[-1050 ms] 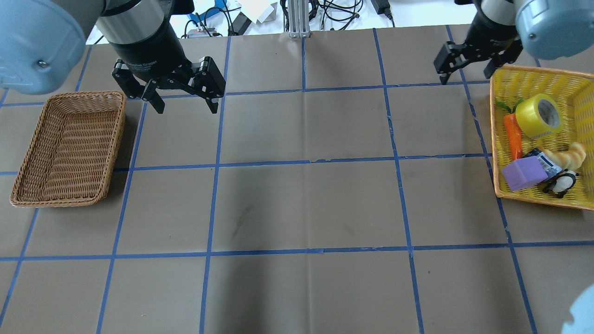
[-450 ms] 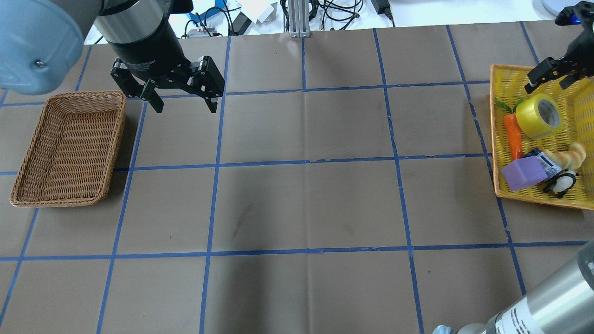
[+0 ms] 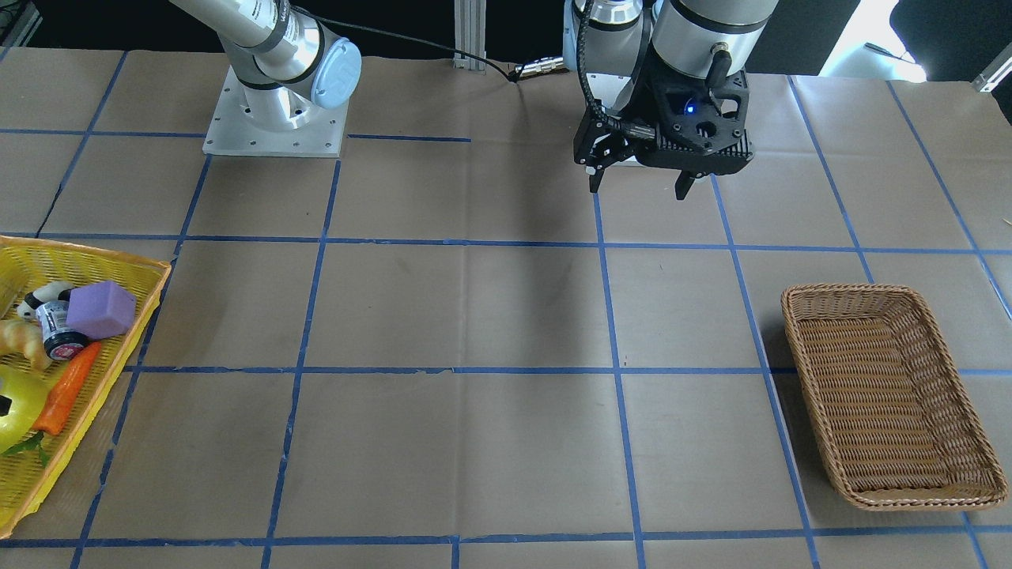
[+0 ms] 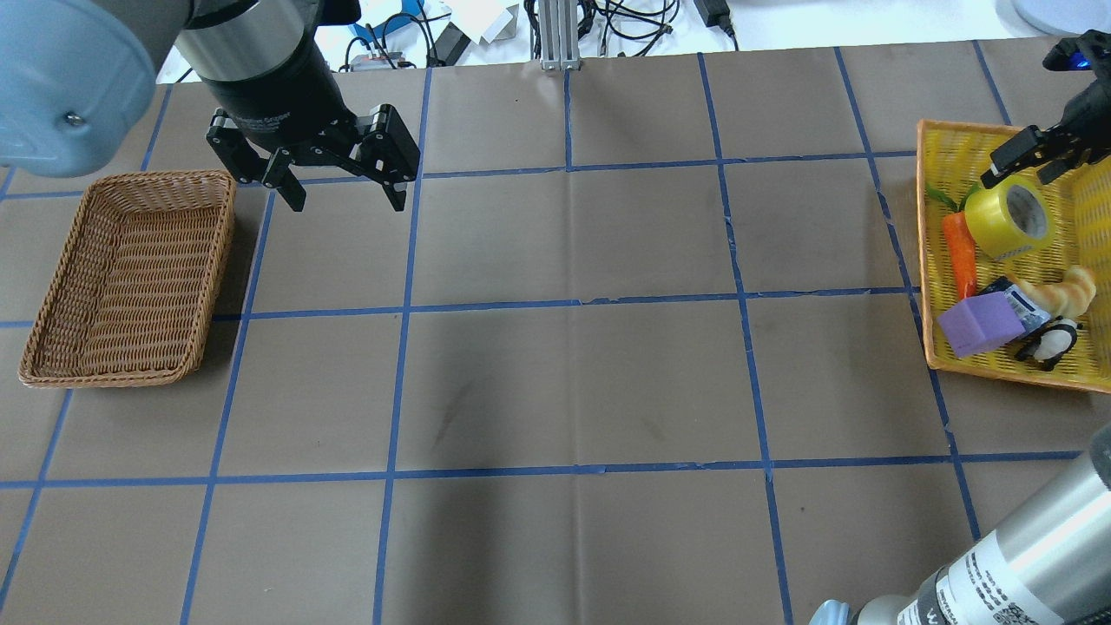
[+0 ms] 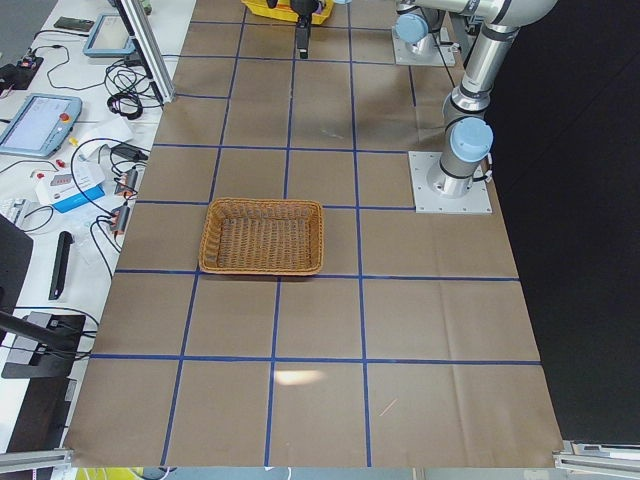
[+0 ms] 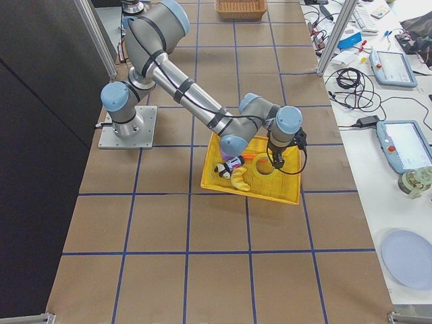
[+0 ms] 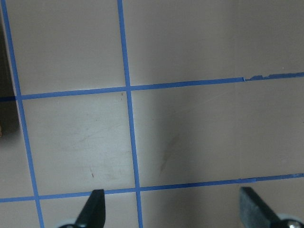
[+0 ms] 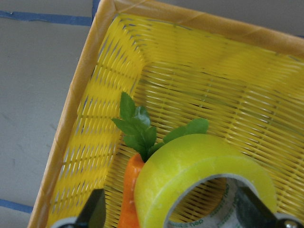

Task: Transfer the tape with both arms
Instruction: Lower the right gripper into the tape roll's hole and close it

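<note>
Arms: I count two, the left arm [image 4: 260, 52] and the right arm [image 6: 196, 101].
Grippers: two, the left gripper [image 4: 350, 206] and the right gripper [image 4: 1017, 174] (one per arm).
Baskets: I see two, one wicker basket [image 4: 130, 278] and one yellow basket [image 4: 931, 226].
Tape rolls: one tape [image 4: 998, 221].
Carrots: one carrot [image 4: 959, 256].
Blocks: one purple block [image 4: 979, 324].
Pastries: one croissant [image 4: 1063, 293].
Toy animals: one penguin [image 4: 1048, 341].
Jars: one labelled jar [image 3: 55, 328] (I can't read its label from here).
Things in the yellow basket: six by my count.
</note>
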